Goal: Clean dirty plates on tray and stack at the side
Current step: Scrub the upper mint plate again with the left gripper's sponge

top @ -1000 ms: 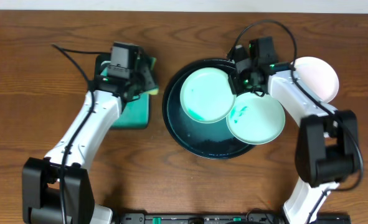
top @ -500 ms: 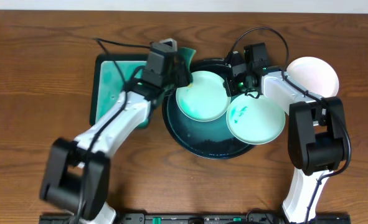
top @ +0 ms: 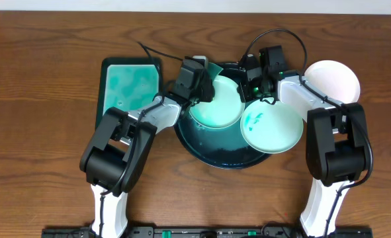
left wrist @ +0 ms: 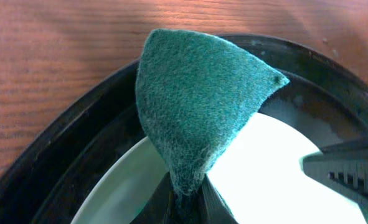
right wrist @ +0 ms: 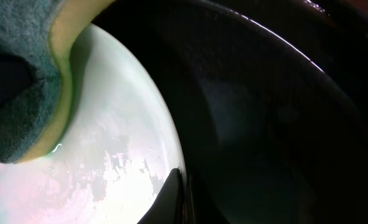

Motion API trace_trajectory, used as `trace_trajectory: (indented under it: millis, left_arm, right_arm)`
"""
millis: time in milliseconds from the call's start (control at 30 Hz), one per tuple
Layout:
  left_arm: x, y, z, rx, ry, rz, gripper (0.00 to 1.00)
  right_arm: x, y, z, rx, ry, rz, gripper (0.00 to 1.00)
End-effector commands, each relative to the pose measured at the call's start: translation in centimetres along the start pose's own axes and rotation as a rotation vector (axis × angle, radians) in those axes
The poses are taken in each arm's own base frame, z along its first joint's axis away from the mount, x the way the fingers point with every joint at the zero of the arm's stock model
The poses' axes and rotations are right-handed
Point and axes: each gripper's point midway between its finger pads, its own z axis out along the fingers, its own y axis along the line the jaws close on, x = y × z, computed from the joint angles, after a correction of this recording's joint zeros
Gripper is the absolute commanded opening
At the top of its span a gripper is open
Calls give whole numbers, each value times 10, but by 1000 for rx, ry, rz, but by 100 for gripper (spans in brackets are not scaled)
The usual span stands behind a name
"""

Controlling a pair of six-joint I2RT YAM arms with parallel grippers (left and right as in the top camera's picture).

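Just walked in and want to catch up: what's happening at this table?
The left gripper holds a green sponge over a pale-mint plate in the round black tray, while the right gripper pinches that plate's rim. A smudged plate rests on the tray's right edge, and a white plate sits on the table beside it.

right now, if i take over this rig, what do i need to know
The left gripper is shut on the green sponge, held over the upper plate in the black tray.
The right gripper pinches that plate's rim.
The smudged plate lies on the tray's right side, teal marks on it.
The white plate sits on the table right of the tray and looks clean.
Done: apparently one plate. Left: scrub two, stack all at the side.
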Motion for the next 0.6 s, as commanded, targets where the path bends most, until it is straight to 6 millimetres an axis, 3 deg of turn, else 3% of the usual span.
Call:
trace_trajectory:
  millis: [0,267,433,567]
  left_arm:
    - [-1,12,2,-52,3,144,7]
    - [-6,61,-10,-344,-4,251,7]
    - [-10,57,-20,-348,-1,255,7]
    - [-17,38,-35,-276,6,249,8]
  right_arm:
    - [10,-4,9,-3,28,24,1]
    - [10,-4,9,-3,29,24,1]
    - [10,-4,9,1,30,24,1]
    - [10,-4,9,2,30,24,1]
